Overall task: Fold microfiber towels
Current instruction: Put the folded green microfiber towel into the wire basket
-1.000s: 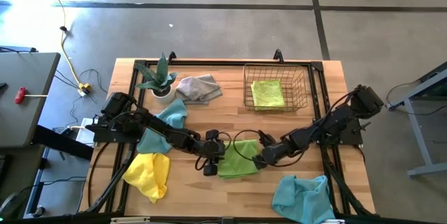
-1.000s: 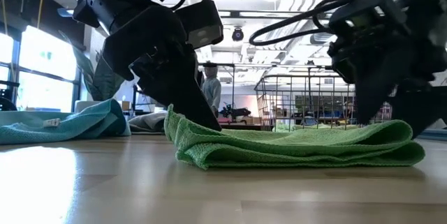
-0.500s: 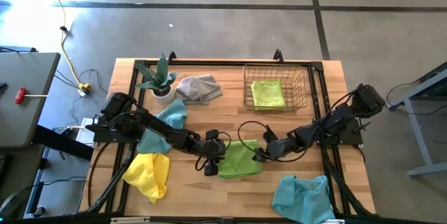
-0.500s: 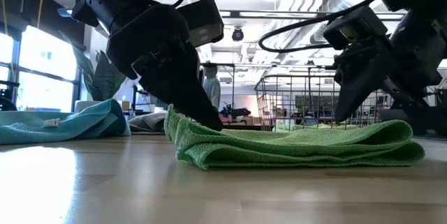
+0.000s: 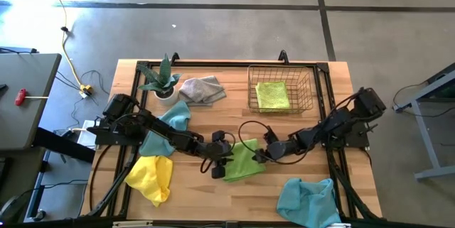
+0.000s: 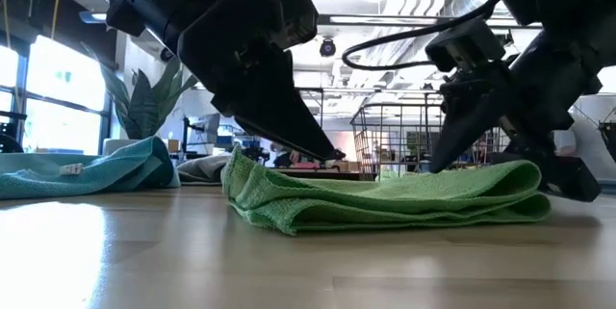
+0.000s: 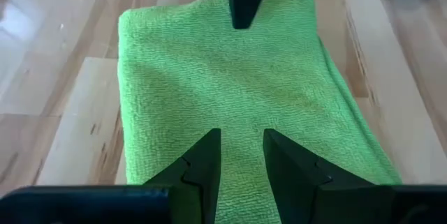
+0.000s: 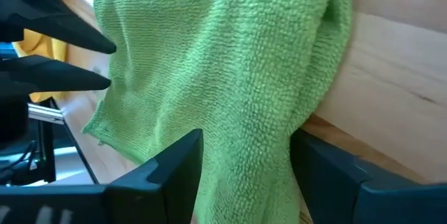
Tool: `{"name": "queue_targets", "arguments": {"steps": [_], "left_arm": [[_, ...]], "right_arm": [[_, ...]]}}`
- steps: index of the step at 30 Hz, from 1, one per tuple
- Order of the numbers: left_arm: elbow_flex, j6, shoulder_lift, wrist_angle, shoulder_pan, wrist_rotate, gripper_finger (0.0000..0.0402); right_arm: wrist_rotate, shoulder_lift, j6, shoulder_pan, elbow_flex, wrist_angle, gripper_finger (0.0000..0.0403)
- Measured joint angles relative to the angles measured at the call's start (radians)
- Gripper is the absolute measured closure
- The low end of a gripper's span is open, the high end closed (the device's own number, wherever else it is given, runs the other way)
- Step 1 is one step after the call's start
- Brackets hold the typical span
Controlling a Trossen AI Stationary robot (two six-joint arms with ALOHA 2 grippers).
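Low view: blue towel's (image 6: 91, 169) tag (image 6: 69, 168) seemingly unreadable.

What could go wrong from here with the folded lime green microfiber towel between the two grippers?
1. The right gripper straddles one edge of the folded lime green microfiber towel, fingers open; closing might catch only the top layer and undo the fold.
2. The left gripper sits over the opposite edge, fingers slightly apart; uneven pulls could skew the towel on the wooden table.

We see a folded lime green towel (image 5: 244, 163) lying mid-table, a second green one (image 5: 272, 94) flat in the wire basket, a crumpled grey one (image 5: 202, 89) by the plant, a yellow one (image 5: 151, 176), and two light blue ones (image 5: 170, 123) (image 5: 307, 199) bunched.
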Motion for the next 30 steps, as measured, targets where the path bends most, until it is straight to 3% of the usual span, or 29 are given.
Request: {"name": "queue_targets", "arguments": {"steps": [9,17,24,30], "left_arm": [[0.0,0.0,0.0,0.0,0.0,-0.032,0.0303],[0.0,0.001,0.0,-0.002,0.0,-0.041,0.0303],[0.001,0.028,-0.04,-0.01,-0.003,-0.037,0.0303],[-0.001,0.038,-0.148,-0.159,-0.011,-0.04,0.0303]], "right_arm": [[0.024,0.05,0.001,0.0,0.001,0.051,0.0254],[0.041,0.052,-0.022,0.0,0.003,0.037,0.0388],[0.059,0.023,-0.083,0.0,0.011,0.002,0.0399],[0.076,-0.053,-0.195,-0.006,0.159,-0.349,0.0401]]}}
